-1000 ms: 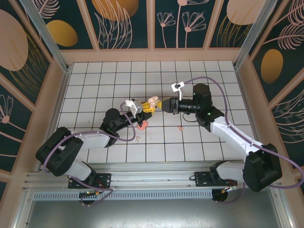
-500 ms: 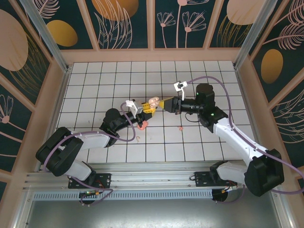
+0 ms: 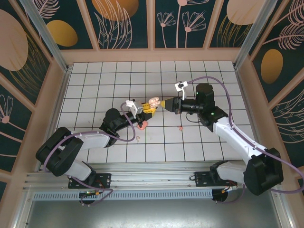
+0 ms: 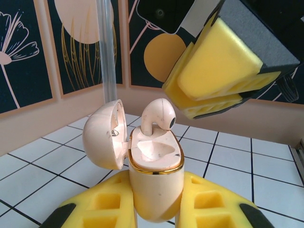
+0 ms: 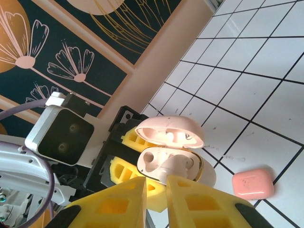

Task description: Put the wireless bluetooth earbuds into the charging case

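Above the middle of the tiled floor [image 3: 104, 90], well apart from all 4 walls, the left gripper [image 3: 144, 109] is clamped on the body of the beige charging case [image 4: 156, 185]; free tiles lie on every side; a pink case [image 5: 253, 184] rests on the tiles below and near it. The beige case stands upright, its lid [image 4: 104, 135] swung open to one side. 1 pale beige earbud [image 4: 159, 114] stands in the far socket, long axis nearly vertical, stem down, rounded head up and turned toward the right gripper [image 3: 165, 103]; the near socket [image 4: 159, 151] beside it is bare. The right gripper's pads [image 4: 223, 61] are almost together, only a thin slit between them and nothing in it; their tips sit just beside the earbud's head, and contact cannot be told.
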